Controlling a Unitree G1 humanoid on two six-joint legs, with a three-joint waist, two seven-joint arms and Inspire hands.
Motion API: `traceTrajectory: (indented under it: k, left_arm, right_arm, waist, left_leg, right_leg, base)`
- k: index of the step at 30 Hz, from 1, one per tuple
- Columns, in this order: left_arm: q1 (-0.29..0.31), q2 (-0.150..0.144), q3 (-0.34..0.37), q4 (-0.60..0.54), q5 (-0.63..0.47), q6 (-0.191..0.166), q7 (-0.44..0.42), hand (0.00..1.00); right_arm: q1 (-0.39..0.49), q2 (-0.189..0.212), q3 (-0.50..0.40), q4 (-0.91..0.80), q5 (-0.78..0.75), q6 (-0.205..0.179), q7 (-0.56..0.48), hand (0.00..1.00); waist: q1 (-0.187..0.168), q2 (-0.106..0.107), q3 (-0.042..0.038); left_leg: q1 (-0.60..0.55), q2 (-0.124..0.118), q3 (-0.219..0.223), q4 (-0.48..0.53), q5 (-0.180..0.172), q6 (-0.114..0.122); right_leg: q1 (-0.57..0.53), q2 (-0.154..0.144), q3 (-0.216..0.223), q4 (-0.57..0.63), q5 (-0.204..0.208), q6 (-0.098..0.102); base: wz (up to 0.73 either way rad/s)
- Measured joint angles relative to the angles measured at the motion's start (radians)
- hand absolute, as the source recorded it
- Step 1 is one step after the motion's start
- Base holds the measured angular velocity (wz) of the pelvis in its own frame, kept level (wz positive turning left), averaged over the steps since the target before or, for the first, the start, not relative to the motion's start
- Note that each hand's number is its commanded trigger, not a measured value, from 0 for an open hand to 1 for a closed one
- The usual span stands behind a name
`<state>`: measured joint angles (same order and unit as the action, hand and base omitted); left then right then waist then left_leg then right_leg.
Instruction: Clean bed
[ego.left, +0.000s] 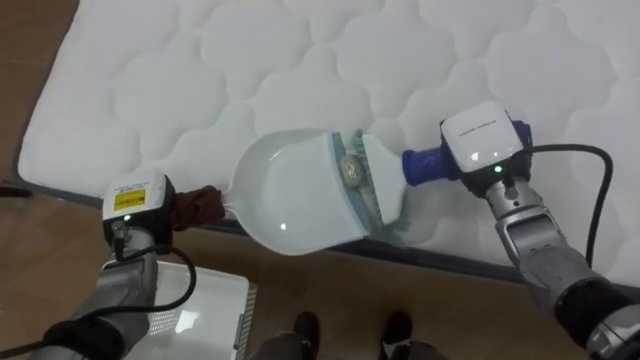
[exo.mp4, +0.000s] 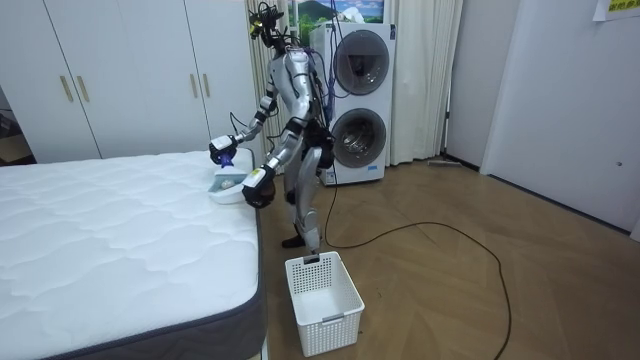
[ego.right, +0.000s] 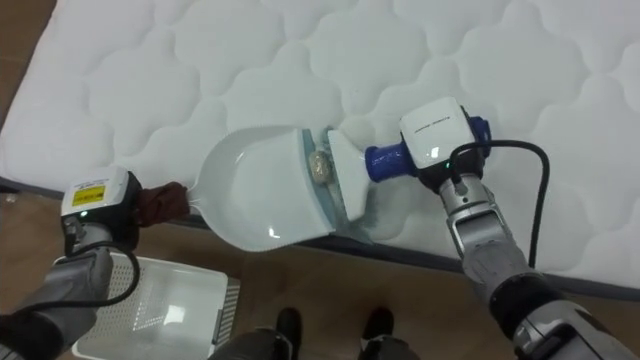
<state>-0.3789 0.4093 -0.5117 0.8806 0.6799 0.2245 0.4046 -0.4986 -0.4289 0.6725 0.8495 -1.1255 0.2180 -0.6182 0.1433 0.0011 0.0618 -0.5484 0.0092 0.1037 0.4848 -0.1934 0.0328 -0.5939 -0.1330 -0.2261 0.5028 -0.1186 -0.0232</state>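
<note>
Dustpan (ego.left: 285, 195) overhangs mattress (ego.left: 400, 60) edge; brush (ego.left: 385, 178) right; basket (ego.left: 215, 300) on floor

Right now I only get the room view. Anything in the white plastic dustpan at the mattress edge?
Observer: One small beige crumpled lump sits at the mouth of the dustpan.
Operator: Brush position?
Observer: The white brush with the blue handle is held in the right gripper, right beside that lump.
Operator: Pan fully on the bed?
Observer: No, its rounded back juts past the mattress edge.
</note>
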Motion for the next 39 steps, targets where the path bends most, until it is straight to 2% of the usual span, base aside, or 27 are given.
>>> traceTrajectory:
  k: [9,15,29,39]
  left_arm:
    - [0.0,0.0,0.0,-0.001,-0.001,-0.006,0.0,1.0]
    - [0.0,0.0,0.0,-0.003,0.0,-0.006,0.004,1.0]
    - [0.008,0.0,0.0,0.004,0.002,-0.005,0.01,1.0]
    - [0.026,0.002,0.004,0.003,0.002,-0.003,0.029,1.0]
  right_arm:
    - [0.008,0.0,-0.002,0.0,0.056,-0.009,-0.017,1.0]
    - [0.008,0.0,-0.03,0.0,0.054,-0.021,-0.019,1.0]
    - [0.008,0.001,-0.03,-0.004,0.056,-0.029,-0.021,1.0]
    - [0.01,-0.004,-0.03,-0.032,0.056,-0.033,-0.021,1.0]
  waist:
    - [-0.002,0.002,0.0007]
    - [-0.003,0.003,0.0005]
    - [-0.01,0.0,-0.0005]
    - [-0.028,-0.001,-0.0014]
  left_leg:
    - [0.0,0.001,0.0,0.005,0.0,0.0]
    - [0.002,0.001,0.004,0.0,0.0,0.0]
    - [0.012,0.003,0.015,-0.007,0.0,0.0]
    - [0.018,0.005,0.026,-0.008,0.0,0.0]
  right_leg:
    - [0.0,0.001,0.001,0.001,0.0,0.0]
    - [0.0,0.001,0.003,0.0,0.0,0.0]
    - [0.0,0.0,0.007,-0.002,0.0,0.0]
    - [0.002,0.001,0.011,-0.001,0.001,-0.001]
  base:
    - [0.0]
    - [0.0]
    - [-0.01]
    - [-0.01]
